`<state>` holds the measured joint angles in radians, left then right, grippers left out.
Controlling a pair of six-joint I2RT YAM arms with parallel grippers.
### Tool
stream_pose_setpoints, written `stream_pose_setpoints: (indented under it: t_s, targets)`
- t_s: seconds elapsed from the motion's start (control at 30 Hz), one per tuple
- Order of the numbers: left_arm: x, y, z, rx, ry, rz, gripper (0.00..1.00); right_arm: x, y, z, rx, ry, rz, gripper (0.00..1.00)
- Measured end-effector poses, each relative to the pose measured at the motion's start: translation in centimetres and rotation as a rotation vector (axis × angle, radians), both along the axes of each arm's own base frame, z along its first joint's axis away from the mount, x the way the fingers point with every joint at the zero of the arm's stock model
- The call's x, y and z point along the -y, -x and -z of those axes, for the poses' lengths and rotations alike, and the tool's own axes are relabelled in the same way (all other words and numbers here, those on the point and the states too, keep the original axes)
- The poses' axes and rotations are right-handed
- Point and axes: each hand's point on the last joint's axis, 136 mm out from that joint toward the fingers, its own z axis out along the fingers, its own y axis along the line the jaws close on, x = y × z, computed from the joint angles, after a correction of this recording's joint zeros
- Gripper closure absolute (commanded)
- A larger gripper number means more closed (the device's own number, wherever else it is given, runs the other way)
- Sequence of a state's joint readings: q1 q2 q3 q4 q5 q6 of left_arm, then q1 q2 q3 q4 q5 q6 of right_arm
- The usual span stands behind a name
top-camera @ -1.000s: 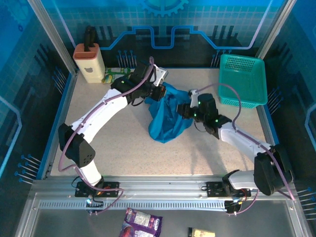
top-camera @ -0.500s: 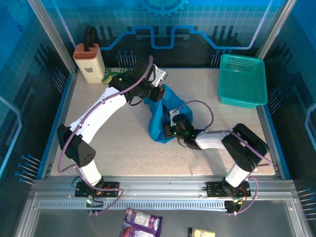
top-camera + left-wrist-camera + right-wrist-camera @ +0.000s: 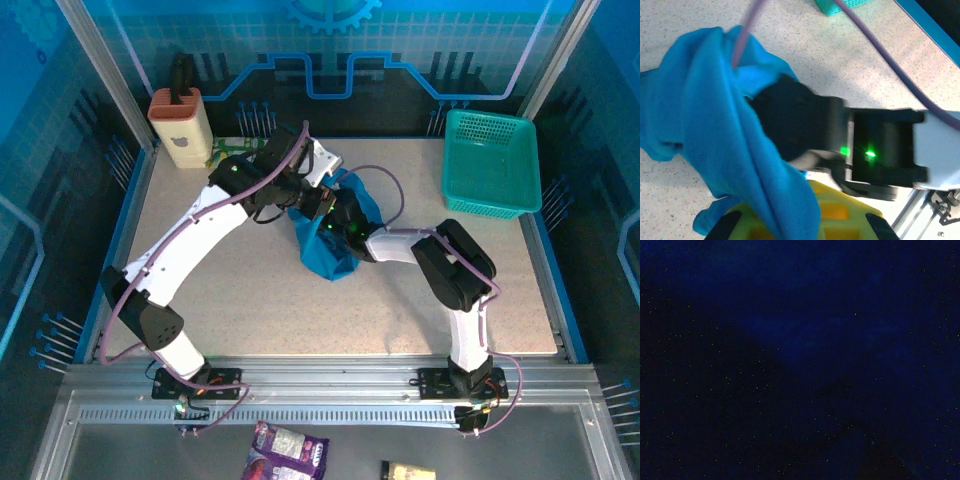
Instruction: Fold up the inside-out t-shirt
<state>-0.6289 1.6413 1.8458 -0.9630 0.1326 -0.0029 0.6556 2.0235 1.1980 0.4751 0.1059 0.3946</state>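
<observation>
holding the shirt point(image 3: 335, 262) bunched at centre frame in the top view, draped long-ways from upper to lower. pinching a fold with the left gripper point(image 3: 792, 220), pressed together on cloth from the upper left. shoving the right gripper point(image 3: 332, 218) into the folds from the right, wrapped in cloth all round; can't tell whether spread or closed. looks like reaching inside to turn it, using the left as anchor. can't read any label or print.

speckled beige tabletop point(image 3: 250, 300) inside blue printed wall panels point(image 3: 400, 40). aluminium posts point(image 3: 105, 75) stand at the back corners, a grey rail point(image 3: 330, 385) along the near edge.
</observation>
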Motion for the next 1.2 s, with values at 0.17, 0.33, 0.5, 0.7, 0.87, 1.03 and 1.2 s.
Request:
stream_pose_setpoints:
  t_s: [0.17, 0.33, 0.5, 0.7, 0.87, 1.03, 1.2]
  targets:
    - [-0.3, 0.9, -0.9, 0.009, 0.008, 0.01, 1.0, -1.5, -2.1, 2.6, -0.106, 0.094, -0.014, 0.44]
    - [-0.7, 1.4, -1.7, 0.02, 0.017, 0.01, 1.0, -1.4, -1.9, 6.4, -0.257, 0.209, -0.016, 0.2]
    - [-1.1, 2.0, -2.6, 0.036, 0.027, 0.009, 1.0, -0.6, -1.3, 7.6, -0.344, 0.291, -0.011, 0.51]
    - [-2.2, 2.4, -3.6, 0.07, 0.066, -0.014, 1.0, 2.4, 0.2, 8.2, -0.379, 0.37, 0.027, 0.96]
    - [-4.4, 0.2, -1.6, 0.053, 0.112, -0.119, 1.0, 5.8, 4.7, 7.7, -0.454, 0.398, 0.007, 1.0]
    - [-7.8, -3.5, 3.2, -0.023, 0.155, -0.272, 1.0, 8.0, 9.3, 3.9, -0.483, 0.364, -0.036, 1.0]
    - [-9.3, -6.8, 8.1, -0.092, 0.172, -0.361, 1.0, 8.4, 12.2, -3.9, -0.396, 0.24, -0.098, 1.0]
